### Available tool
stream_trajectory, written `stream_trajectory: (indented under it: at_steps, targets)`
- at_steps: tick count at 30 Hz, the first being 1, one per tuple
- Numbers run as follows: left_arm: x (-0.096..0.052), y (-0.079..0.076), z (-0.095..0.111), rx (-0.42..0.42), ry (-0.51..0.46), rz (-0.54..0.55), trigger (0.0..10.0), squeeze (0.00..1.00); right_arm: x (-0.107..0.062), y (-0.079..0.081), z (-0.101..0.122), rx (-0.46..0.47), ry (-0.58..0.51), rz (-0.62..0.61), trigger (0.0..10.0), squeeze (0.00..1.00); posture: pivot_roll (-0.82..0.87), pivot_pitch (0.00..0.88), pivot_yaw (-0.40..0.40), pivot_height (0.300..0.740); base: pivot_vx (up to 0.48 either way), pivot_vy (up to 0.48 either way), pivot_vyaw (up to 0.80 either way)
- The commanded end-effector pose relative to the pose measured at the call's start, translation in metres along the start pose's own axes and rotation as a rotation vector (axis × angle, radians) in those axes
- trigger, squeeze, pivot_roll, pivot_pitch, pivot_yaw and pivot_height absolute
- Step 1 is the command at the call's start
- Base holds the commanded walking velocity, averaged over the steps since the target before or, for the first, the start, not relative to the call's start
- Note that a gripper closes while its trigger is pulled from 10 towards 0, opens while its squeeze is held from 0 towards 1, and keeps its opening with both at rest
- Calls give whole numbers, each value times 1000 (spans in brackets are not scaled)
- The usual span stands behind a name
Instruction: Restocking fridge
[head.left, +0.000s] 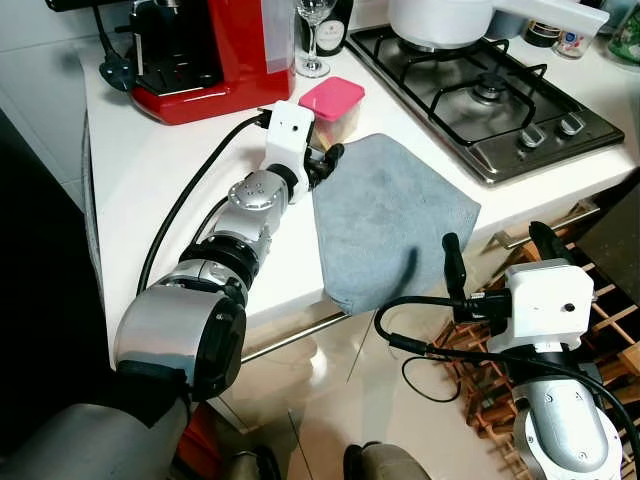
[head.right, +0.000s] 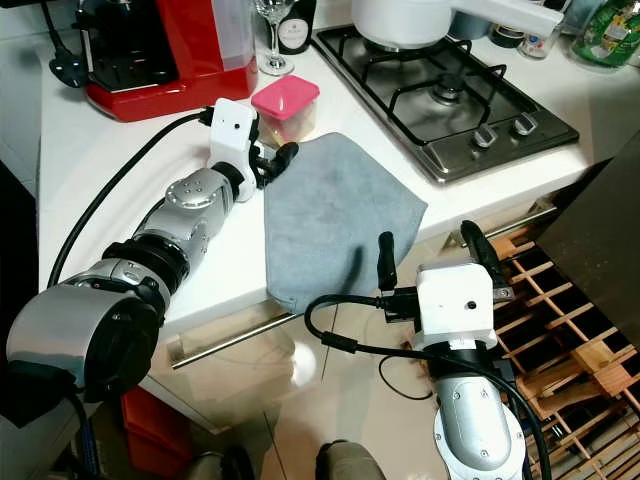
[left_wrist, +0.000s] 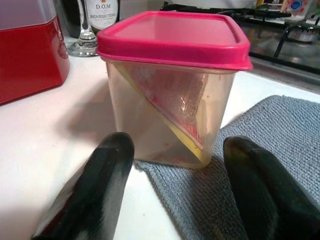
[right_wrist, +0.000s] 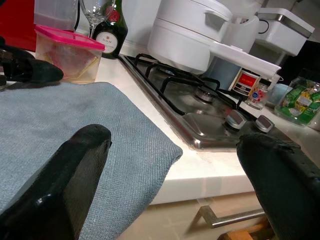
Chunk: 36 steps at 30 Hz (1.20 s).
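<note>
a clear plastic container with a pink lid (head.left: 333, 108) sits on the white counter (head.left: 170, 160), touching the corner of a grey cloth (head.left: 385, 215). the left gripper (head.left: 322, 163) rests just short of it, fingers spread, holding nothing. the right gripper (head.left: 500, 258) is just above the counter edge, wide open and empty.

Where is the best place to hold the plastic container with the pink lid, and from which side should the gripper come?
Grip the clear walls of the container below the pink lid, which overhangs them. Come from the robot's side, where the open left gripper already faces it, one finger toward each flat side. It stands upright, one corner on the grey cloth.
</note>
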<state>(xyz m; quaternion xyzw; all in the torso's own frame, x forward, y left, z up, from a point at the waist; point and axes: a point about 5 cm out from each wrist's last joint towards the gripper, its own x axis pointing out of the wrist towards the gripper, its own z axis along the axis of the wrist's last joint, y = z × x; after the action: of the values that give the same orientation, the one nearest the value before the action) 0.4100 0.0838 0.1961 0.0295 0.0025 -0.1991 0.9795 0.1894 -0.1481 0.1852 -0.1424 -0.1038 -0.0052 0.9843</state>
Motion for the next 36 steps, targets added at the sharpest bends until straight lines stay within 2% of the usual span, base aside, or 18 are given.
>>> stream_trajectory:
  at_steps: [1,8,11,12,19,20,21,23,27,28,29,30,31,32,33,36]
  targets:
    - [3,-2,7,-24,-11,-11,0,0,-1,-1,2,-7,-2,3,10000,90,-492,148,15,740,0,0,0]
    - [4,-1,16,-60,-52,-21,0,0,2,0,1,-9,-3,6,10000,94,-487,138,11,740,0,0,0]
    - [3,1,22,-32,-90,-39,0,0,7,1,0,-5,-12,5,10000,98,-468,123,7,740,0,0,0]
    - [1,8,29,-28,-137,-43,0,0,12,3,-1,4,-23,11,10000,90,-430,101,-2,740,0,0,0]
    - [-7,26,37,-13,-217,-58,0,0,29,11,-3,27,-54,31,10000,98,-371,60,-11,740,0,0,0]
    - [-12,34,37,-6,-248,-63,0,0,34,13,-4,35,-64,35,10000,98,-347,43,-13,740,0,0,0]
    - [-12,34,37,-6,-248,-63,0,0,34,13,-4,35,-64,35,10000,98,-347,43,-13,740,0,0,0]
    - [-21,44,32,16,-291,-81,0,0,42,18,-6,47,-81,48,10000,94,-309,3,-14,740,0,0,0]
    - [-43,49,28,53,-376,-84,0,0,60,18,-7,70,-111,42,10000,90,-257,0,-17,740,0,0,0]
    - [-43,49,28,53,-376,-84,0,0,60,18,-7,70,-111,42,10000,90,-257,0,-17,740,0,0,0]
    - [-52,43,31,69,-403,-92,2431,0,68,16,-9,80,-113,28,10000,90,-231,0,-19,740,0,0,0]
    - [-61,38,35,78,-430,-89,10000,0,74,15,-10,81,-120,19,10000,94,-195,0,-25,740,0,0,0]
    - [-61,38,35,78,-430,-89,10000,0,74,15,-10,81,-120,19,10000,94,-195,0,-25,740,0,0,0]
    - [-71,31,39,76,-456,-73,10000,0,79,13,-10,78,-130,10,10000,90,-176,0,-31,740,0,0,0]
    - [-90,18,46,109,-498,-40,10000,1000,89,11,-10,68,-152,-10,10000,90,-136,0,-37,740,0,0,0]
    - [-96,14,48,123,-510,-12,10000,1000,96,10,-11,62,-165,-21,10000,90,-116,0,-41,740,0,0,0]
